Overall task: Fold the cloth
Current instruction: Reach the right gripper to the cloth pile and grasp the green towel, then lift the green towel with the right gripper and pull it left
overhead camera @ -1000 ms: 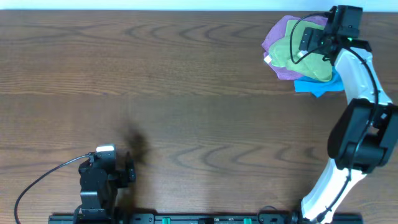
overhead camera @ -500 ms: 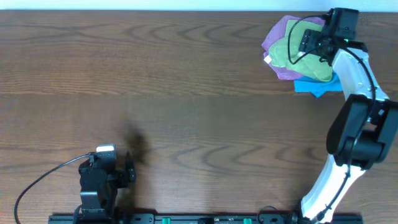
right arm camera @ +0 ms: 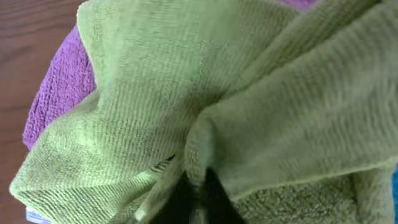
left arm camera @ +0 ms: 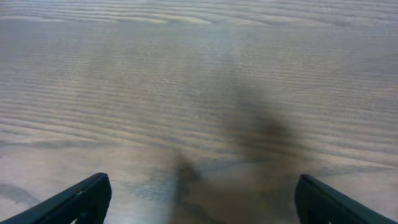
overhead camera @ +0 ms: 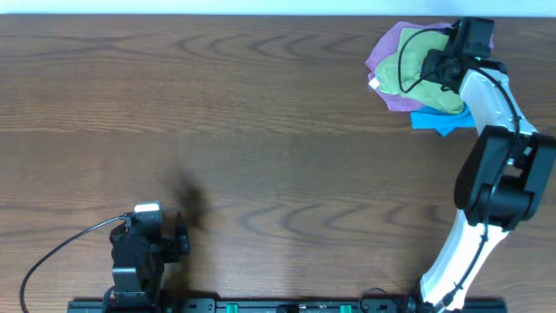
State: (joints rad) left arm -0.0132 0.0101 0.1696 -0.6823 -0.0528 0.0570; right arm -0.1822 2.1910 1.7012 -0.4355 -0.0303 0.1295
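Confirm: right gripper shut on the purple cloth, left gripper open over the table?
Wrong cloth. The right gripper is shut on the lime-green cloth lying on the purple cloth, per right wrist view. The left gripper open over the table is correct.

Overhead top-down, R wrist cam near cloth

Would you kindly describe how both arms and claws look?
The right arm has white links, black joints and a black cable looping by the dark right claw. The left arm is black with a silvery cap and a trailing cable; the left claw has dark fingers.
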